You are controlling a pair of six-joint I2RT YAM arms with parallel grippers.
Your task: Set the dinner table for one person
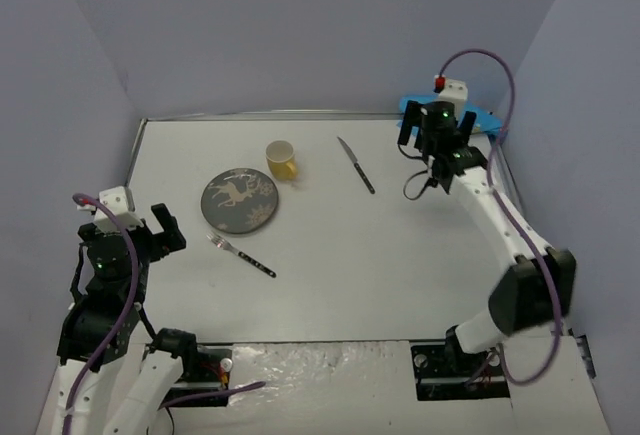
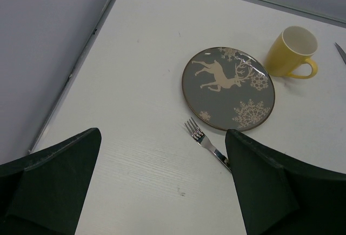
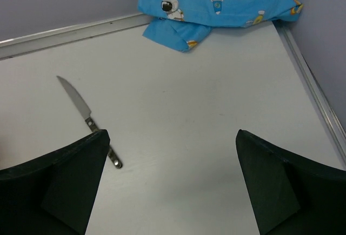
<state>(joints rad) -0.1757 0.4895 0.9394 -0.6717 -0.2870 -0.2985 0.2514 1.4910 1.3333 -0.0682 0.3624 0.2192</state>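
Note:
The white dinner table (image 1: 400, 245) carries a grey plate (image 1: 240, 202) with a deer print, a yellow mug (image 1: 282, 160) behind it, a fork (image 1: 241, 255) in front of it and a knife (image 1: 356, 165) to the right. My left gripper (image 1: 140, 237) hovers open at the table's left edge. In its wrist view the left gripper (image 2: 163, 138) is empty, with the plate (image 2: 228, 87), mug (image 2: 292, 51) and fork (image 2: 203, 138) ahead of it. My right gripper (image 1: 436, 127) hangs open near the far right corner. It (image 3: 173, 138) holds nothing, and the knife (image 3: 81, 108) lies to its left.
A crumpled blue cartoon-print cloth (image 1: 480, 115) lies in the far right corner, just beyond the right gripper, and shows as the cloth (image 3: 216, 2) in the right wrist view. Grey walls close in the table's back and sides. A thin metal rim (image 3: 313, 94) edges the table.

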